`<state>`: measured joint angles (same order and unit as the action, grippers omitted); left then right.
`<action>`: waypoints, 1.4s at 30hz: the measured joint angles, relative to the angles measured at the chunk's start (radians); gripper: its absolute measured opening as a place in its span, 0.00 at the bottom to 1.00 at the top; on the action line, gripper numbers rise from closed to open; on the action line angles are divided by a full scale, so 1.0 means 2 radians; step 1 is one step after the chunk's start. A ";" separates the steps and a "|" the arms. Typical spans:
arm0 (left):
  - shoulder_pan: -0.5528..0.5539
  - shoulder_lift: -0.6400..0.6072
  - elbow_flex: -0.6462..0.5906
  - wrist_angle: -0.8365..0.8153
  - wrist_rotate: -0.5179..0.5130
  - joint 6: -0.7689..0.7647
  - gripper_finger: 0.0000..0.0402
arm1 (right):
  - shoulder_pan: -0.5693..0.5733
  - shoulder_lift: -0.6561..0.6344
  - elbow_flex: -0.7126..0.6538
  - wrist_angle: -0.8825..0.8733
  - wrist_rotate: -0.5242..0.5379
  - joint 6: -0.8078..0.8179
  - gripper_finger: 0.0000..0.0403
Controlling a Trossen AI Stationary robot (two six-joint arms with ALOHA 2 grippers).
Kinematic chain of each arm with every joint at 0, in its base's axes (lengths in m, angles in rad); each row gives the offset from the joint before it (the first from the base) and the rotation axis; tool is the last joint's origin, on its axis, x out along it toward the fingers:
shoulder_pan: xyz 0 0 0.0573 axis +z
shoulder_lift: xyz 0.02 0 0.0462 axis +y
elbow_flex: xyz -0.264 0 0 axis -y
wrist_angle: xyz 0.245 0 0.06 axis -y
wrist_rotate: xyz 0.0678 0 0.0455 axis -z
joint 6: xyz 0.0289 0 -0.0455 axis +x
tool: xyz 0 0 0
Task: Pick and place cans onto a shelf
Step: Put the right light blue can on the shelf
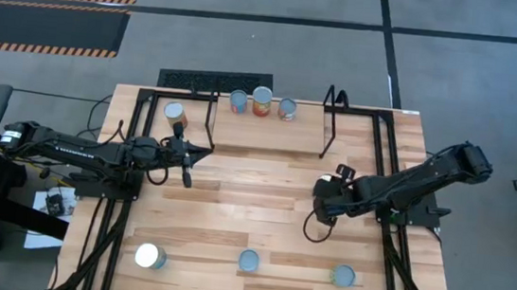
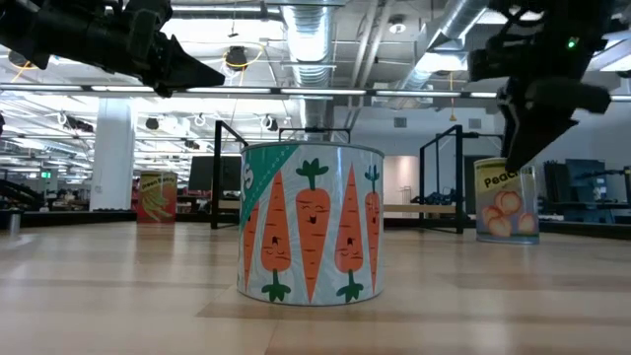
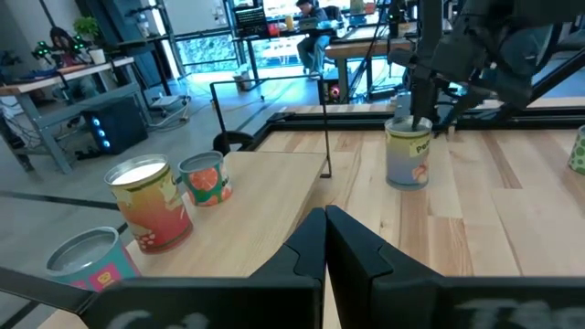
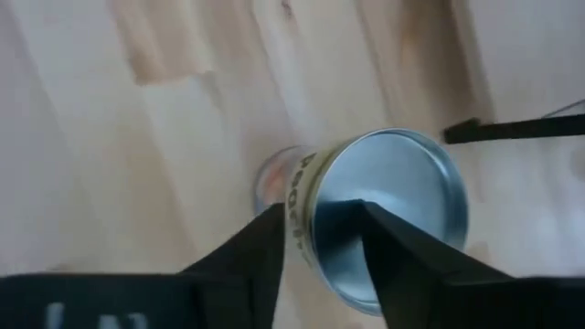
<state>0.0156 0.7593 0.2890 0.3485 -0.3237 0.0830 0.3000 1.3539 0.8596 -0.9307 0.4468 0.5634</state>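
Observation:
The shelf (image 1: 269, 132) stands at the table's far middle with three cans (image 1: 262, 101) upright on its far edge; they also show in the left wrist view (image 3: 151, 201). My left gripper (image 1: 187, 169) is shut and empty, left of the shelf. My right gripper (image 1: 325, 201) is open right of the shelf's near corner, pointing down over an upright peach-label can (image 4: 388, 215), which also shows in the low view (image 2: 506, 202). The can's rim shows in the finger gap, between the fingers. My right gripper's fingers (image 4: 402, 265) stand over the silver top (image 4: 402, 183) of the peach-label can, pointing down. I cannot tell whether they touch it. The can stands upright on the table.
One can (image 1: 176, 113) stands on the table left of the shelf. Three more cans (image 1: 150, 256) (image 1: 249, 260) (image 1: 344, 276) stand along the near edge; the middle one, with a carrot label (image 2: 311, 222), fills the low view. Black frame rods (image 1: 333, 114) rise beside the shelf.

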 joint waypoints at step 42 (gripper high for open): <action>0.000 0.000 0.000 0.000 0.000 0.001 0.00 | -0.347 0.029 0.151 0.161 -0.100 -0.603 0.01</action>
<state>0.0157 0.7593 0.2890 0.3491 -0.3241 0.0845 -0.3939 1.4113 1.1616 -0.6096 0.2469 -0.6423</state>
